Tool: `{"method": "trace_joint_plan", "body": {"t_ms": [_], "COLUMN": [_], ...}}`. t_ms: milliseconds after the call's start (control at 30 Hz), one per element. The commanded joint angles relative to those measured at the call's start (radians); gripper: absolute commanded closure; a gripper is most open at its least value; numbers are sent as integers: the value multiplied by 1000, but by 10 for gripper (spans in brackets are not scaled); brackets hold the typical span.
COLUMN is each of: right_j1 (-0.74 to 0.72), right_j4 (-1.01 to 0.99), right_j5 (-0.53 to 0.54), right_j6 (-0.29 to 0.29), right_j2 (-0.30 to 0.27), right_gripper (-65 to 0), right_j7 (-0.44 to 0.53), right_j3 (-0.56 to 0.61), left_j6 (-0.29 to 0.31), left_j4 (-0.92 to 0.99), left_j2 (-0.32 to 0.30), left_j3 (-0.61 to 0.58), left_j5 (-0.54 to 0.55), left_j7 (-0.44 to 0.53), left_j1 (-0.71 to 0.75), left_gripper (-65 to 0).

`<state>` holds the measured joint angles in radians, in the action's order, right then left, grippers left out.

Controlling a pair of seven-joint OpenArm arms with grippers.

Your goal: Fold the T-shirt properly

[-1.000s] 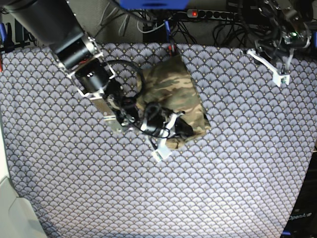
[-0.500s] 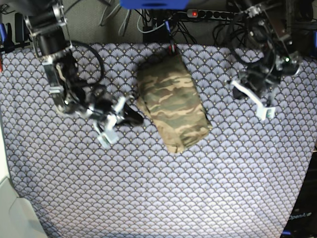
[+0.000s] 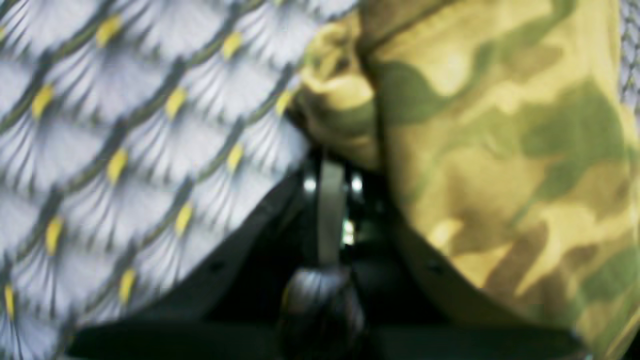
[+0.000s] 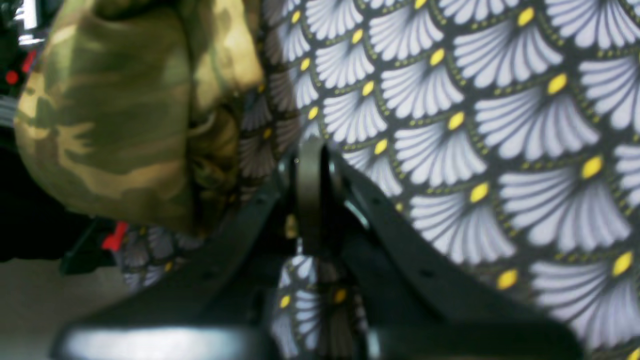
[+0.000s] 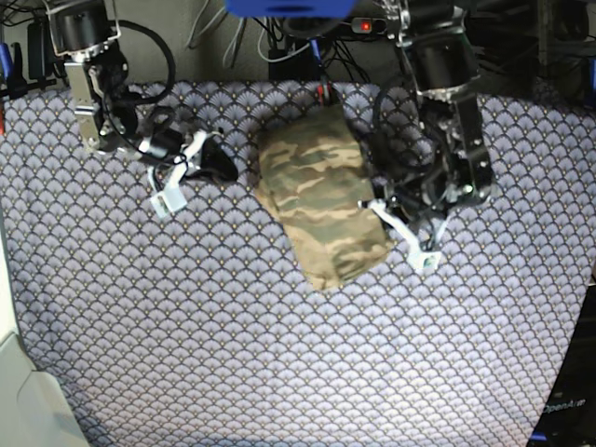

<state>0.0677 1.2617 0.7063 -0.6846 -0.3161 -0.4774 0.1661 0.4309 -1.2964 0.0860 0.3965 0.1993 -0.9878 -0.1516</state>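
The camouflage T-shirt [image 5: 321,200] lies folded into a narrow bundle on the purple scallop-patterned tablecloth [image 5: 279,372], slanting from the back centre toward the front. My left gripper [image 5: 396,228] is shut and low against the bundle's right edge. In the left wrist view its closed fingers [image 3: 330,200] sit right beside the T-shirt [image 3: 500,150], whose cloth overlaps one side of them. My right gripper [image 5: 222,168] is shut and stands a short gap left of the bundle. The right wrist view shows its fingers [image 4: 310,180] over bare tablecloth, with the T-shirt [image 4: 110,115] up to the left.
A power strip [image 5: 372,23] and tangled cables run behind the table's back edge, close to the shirt's far end. The tablecloth [image 4: 500,125] reaches the table's edges on all sides, with a dark drop at the right [image 5: 577,372].
My right gripper has pulled off the T-shirt, moving left and back. My left arm has swung in from the back right corner to the bundle's right edge. The shirt has barely shifted.
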Motion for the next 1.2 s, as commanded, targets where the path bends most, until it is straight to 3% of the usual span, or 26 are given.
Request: {"method": "trace_joint_plan", "body": {"t_ms": [0, 167, 433, 667, 933, 1067, 1167], "right_j1": [7, 62, 139, 168, 257, 395, 504], "right_j4": [11, 62, 204, 209, 253, 381, 431], "right_j5": [-7, -7, -9, -9, -33, -179, -281], "right_j6": [-14, -14, -14, -14, -14, -14, -14], "right_j2": [-4, 30, 73, 68, 1, -7, 34], "right_gripper": [0, 0, 0, 0, 0, 0, 0], "right_j7": [-11, -11, -19, -16, -10, 16, 88], "right_j3": [2, 3, 5, -1, -165, -288, -389], "left_j6": [3, 3, 3, 4, 13, 16, 16], "left_j4": [24, 160, 188, 180, -308, -523, -636], "left_j2": [2, 2, 24, 14, -47, -131, -177], "left_j3": [-9, -34, -35, -32, 78, 109, 106], "left_j5": [9, 13, 12, 15, 15, 16, 36], "left_j7": [30, 109, 111, 103, -135, -260, -265], "left_j1": [-30, -99, -145, -150, -27, 122, 284], "left_gripper": [-9, -9, -9, -9, -9, -9, -9]}}
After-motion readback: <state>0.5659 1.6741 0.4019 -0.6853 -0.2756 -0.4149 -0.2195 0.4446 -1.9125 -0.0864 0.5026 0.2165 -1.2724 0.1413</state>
